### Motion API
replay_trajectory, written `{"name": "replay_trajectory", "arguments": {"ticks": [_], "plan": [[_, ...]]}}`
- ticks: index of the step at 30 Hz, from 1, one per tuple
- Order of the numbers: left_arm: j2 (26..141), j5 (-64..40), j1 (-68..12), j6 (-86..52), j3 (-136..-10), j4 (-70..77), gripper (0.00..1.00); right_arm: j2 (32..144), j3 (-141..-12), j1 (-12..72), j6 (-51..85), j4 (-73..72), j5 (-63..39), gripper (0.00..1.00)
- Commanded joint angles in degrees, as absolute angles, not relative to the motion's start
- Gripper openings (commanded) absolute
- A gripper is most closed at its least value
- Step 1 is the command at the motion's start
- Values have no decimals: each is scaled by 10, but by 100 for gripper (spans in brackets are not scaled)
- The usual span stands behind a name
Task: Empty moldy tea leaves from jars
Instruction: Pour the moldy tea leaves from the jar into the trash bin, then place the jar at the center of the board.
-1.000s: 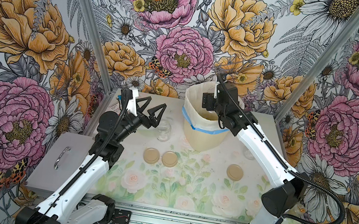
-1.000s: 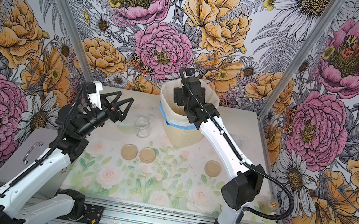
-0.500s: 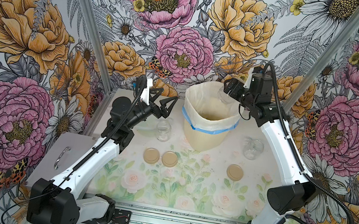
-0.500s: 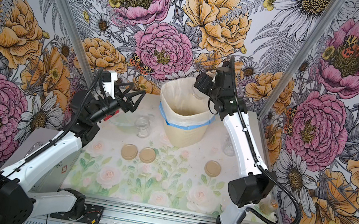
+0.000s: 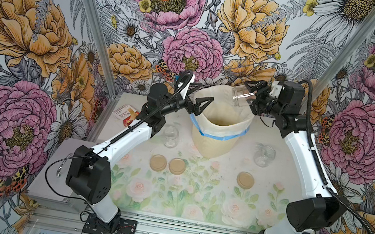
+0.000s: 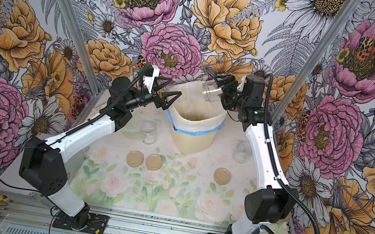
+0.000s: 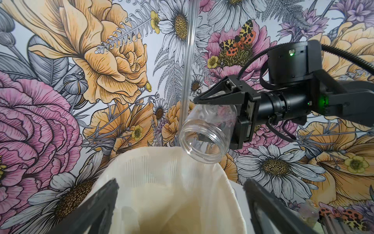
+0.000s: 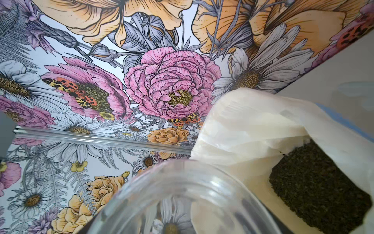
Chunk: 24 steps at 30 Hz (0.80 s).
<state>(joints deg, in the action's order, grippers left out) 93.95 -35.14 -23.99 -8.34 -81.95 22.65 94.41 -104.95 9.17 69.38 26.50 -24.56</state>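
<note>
Jar (image 7: 206, 133) sits clamped in right tool (image 5: 247, 96), tilted over bin (image 5: 213, 141); left tool (image 6: 175, 86) gapes empty.

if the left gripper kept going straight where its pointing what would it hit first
Probably the near rim of the bag-lined bin, right at the open left gripper. The held jar beyond looks higher, but depth is unclear.

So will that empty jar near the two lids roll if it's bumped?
Likely. The jar looks empty, so it is probably light and easy to tip. It is round, so once on its side it could roll across the table. Its clear, smooth wall may be slippery, and perhaps breakable.
</note>
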Motion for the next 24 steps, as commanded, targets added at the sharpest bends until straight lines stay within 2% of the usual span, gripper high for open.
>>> {"name": "replay_trajectory", "arguments": {"ticks": [1, 7, 24], "plan": [[975, -410, -253, -43, -871, 207, 99, 905, -1029, 84, 747, 188, -276, 59], [1028, -450, -280, 14, -939, 156, 99, 864, -971, 72, 778, 167, -281, 59], [1124, -501, -341, 31, -1050, 119, 99, 705, -750, 34, 891, 63, -295, 58]]}}
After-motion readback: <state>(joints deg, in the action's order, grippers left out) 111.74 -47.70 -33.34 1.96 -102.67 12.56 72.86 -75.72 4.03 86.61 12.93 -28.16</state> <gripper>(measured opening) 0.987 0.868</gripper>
